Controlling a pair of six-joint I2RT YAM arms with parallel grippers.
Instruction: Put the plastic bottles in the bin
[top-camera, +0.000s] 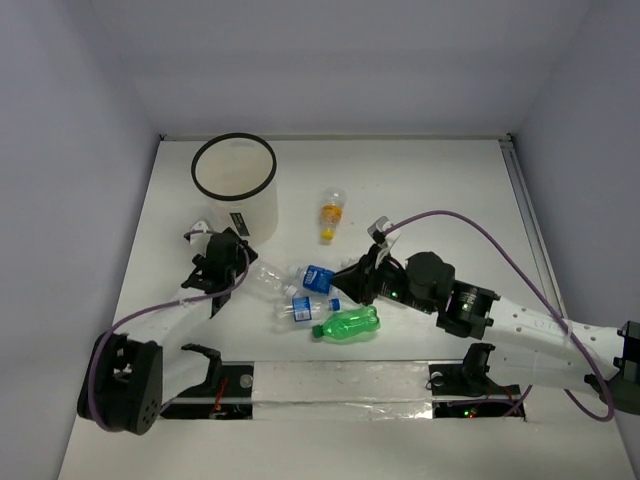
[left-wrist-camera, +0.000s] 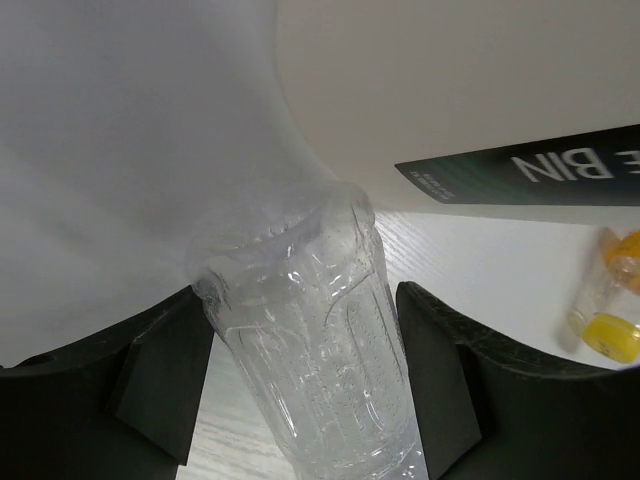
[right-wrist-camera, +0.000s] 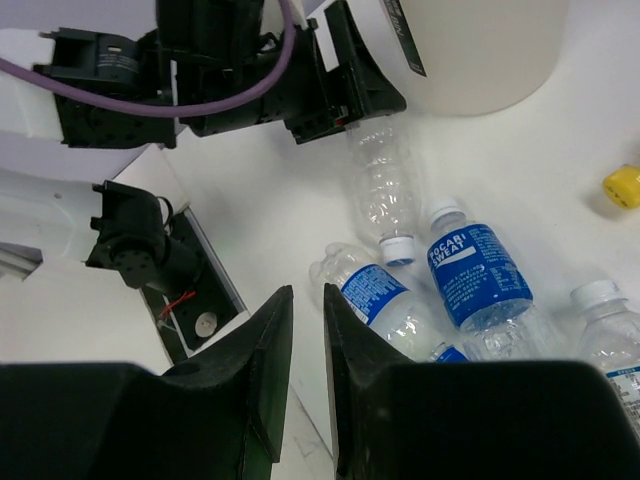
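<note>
A white table top (top-camera: 450, 190) fills the space, boxed in by plain pale walls: a back wall (top-camera: 340, 60), a left wall (top-camera: 60, 180) and a right wall (top-camera: 590, 150), all with a faint lilac cast. The light is even and soft. A metal rail (top-camera: 524, 200) runs along the table's right edge, and a glossy strip, perhaps tape (top-camera: 340, 385), crosses the near edge

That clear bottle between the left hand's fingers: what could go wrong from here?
1. The left hand straddles only the base end of the clear bottle; the smooth plastic might slip or pivot when lifted.
2. The bin stands right beside that hand, so a swing could knock its wall.
3. The bottle's capped end lies against the blue-labelled bottles, and the right hand hovers over the pile; lifting may scatter them.
</note>
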